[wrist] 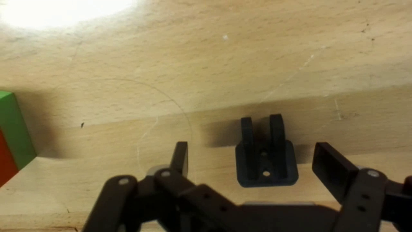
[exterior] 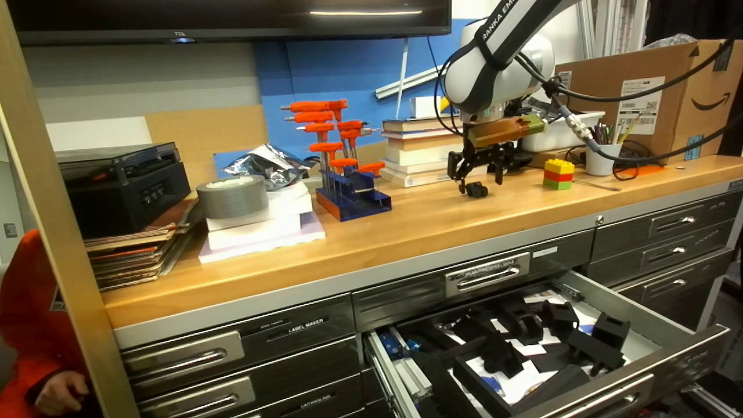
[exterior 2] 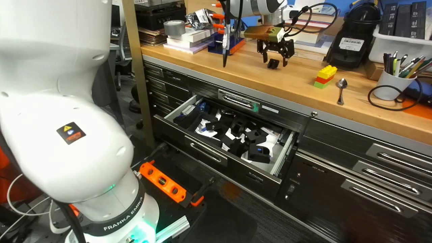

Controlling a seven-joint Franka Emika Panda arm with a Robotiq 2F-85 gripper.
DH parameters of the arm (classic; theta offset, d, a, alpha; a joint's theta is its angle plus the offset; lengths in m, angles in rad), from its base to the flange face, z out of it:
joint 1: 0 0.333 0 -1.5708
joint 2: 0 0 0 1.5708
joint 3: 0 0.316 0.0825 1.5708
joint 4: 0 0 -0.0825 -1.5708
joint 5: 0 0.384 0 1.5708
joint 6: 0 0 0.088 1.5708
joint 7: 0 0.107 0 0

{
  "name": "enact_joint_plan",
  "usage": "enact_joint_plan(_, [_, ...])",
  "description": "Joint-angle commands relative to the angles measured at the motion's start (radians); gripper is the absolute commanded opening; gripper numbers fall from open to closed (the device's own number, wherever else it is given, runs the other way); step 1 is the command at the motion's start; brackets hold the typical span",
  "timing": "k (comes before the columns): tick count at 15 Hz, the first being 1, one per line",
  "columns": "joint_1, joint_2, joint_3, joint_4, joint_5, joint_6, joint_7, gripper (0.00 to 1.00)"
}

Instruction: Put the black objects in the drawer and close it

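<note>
A small black bracket-like piece (exterior: 477, 190) with two upright tabs stands on the wooden worktop; it shows in both exterior views (exterior 2: 273, 64) and in the wrist view (wrist: 267, 181). My gripper (exterior: 480, 182) is open above it, pointing down, and also shows in an exterior view (exterior 2: 275, 62). In the wrist view the open fingers (wrist: 252, 154) lie on either side of the piece, apart from it. The wide grey drawer (exterior: 693, 357) is pulled open below the worktop, also in an exterior view (exterior 2: 241, 170). Several black blocky pieces (exterior: 610, 331) lie in it over white papers.
A yellow, red and green brick stack (exterior: 558, 174) stands beside the gripper, with a spoon (exterior 2: 341, 89) and a pen cup (exterior: 601, 159) beyond. Books (exterior: 418, 154) stand behind. An orange-handled tool rack (exterior: 354, 197) and a tape roll (exterior: 232, 200) stand along the worktop.
</note>
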Motion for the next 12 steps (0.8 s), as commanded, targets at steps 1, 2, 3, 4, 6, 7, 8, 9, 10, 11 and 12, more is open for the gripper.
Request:
enact_joint_plan(1, [-0.003,0.028,-0.006,0.065,0.036,-0.058,-0.052,1.00])
enact_joint_plan(2, [-0.003,0.031,-0.006,0.071,0.036,-0.064,-0.056,1.00])
enact_joint_plan(3, [-0.003,0.034,-0.005,0.076,0.037,-0.071,-0.060,1.00])
enact_joint_plan(4, [-0.004,0.037,-0.005,0.083,0.038,-0.077,-0.063,1.00])
enact_joint_plan(6, [-0.005,0.044,-0.003,0.096,0.041,-0.088,-0.069,1.00])
enact_joint_plan(7, [-0.005,0.049,-0.003,0.103,0.042,-0.095,-0.071,1.00])
enact_joint_plan(8, [-0.005,0.055,-0.002,0.112,0.044,-0.101,-0.075,1.00])
enact_joint_plan(9, [-0.005,0.061,-0.002,0.120,0.045,-0.109,-0.077,1.00])
enact_joint_plan(10, [-0.005,0.066,-0.002,0.128,0.046,-0.116,-0.079,1.00])
enact_joint_plan(11, [-0.005,0.072,-0.002,0.136,0.048,-0.121,-0.082,1.00])
enact_joint_plan(12, [-0.006,0.078,-0.001,0.143,0.052,-0.126,-0.085,1.00])
